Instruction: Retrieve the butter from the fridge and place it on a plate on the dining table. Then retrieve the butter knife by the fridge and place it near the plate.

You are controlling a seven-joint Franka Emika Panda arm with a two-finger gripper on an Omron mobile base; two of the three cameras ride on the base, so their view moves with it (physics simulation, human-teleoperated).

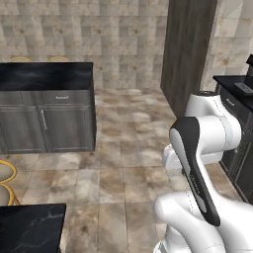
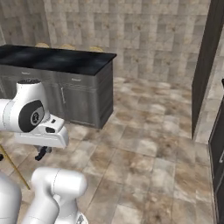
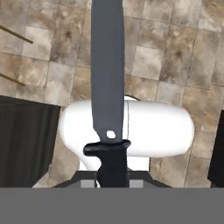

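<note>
Between the jaws, hand view: butter knife, black handle clamped at the bottom edge, grey blade running straight up over the tiled floor. Jaws drawn fully in on the handle; the grip itself is cut off by the lower edge, so you cannot check how squarely they sit.

Dining table: black marbled worktop on dark grey cabinets, well apart from the arm across open floor; gold stool tops just show behind it.

Step in hand, as judged: carrying the knife to the table. Keep the blade level and the hand steady while the base drives, approach the long side square, and lower the knife flat beside the plate without sliding it.

Not made out:
- Plate and butter: none visible on the worktop stretch shown, so you must confirm their spot before setting down.
- Dark tall panel, right of the left base view: fridge or cabinet, cannot tell.
- Knife tip, cut off at the top.
</note>
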